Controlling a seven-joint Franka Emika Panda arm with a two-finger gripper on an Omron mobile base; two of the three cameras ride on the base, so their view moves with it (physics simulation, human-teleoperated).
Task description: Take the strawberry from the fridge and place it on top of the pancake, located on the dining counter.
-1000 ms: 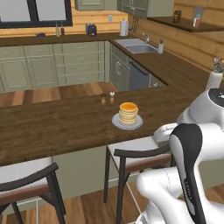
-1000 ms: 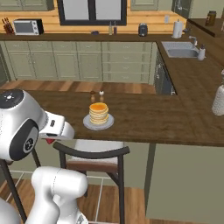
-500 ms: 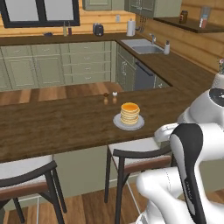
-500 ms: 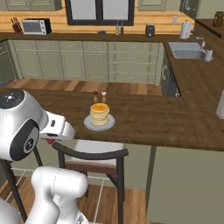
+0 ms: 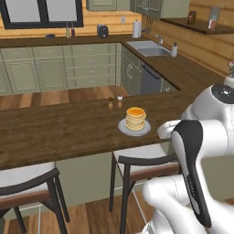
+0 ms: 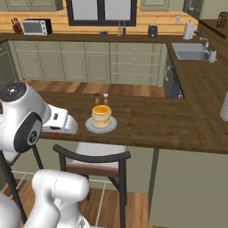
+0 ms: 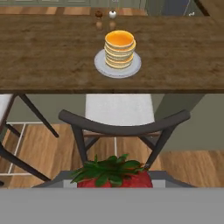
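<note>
One dark wooden dining counter (image 5: pixel 68 130) carries the pancake (image 5: pixel 135 118) stack on its pale plate (image 5: pixel 124 129), sage cabinets (image 6: pixel 67 64) behind. The gripper (image 7: pixel 114 183) is clamped on the strawberry (image 7: pixel 114 176), above a dark-framed stool (image 7: pixel 120 122).

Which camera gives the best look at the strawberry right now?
The hand view: the strawberry sits large at the bottom, red flesh and green leaves facing the camera. The two base views give no clear look at it; the arm's white body covers that spot.

strawberry (image 7: pixel 114 176) bottom hidden behind the grey gripper; left stool (image 5: pixel 25 187) cropped.
</note>
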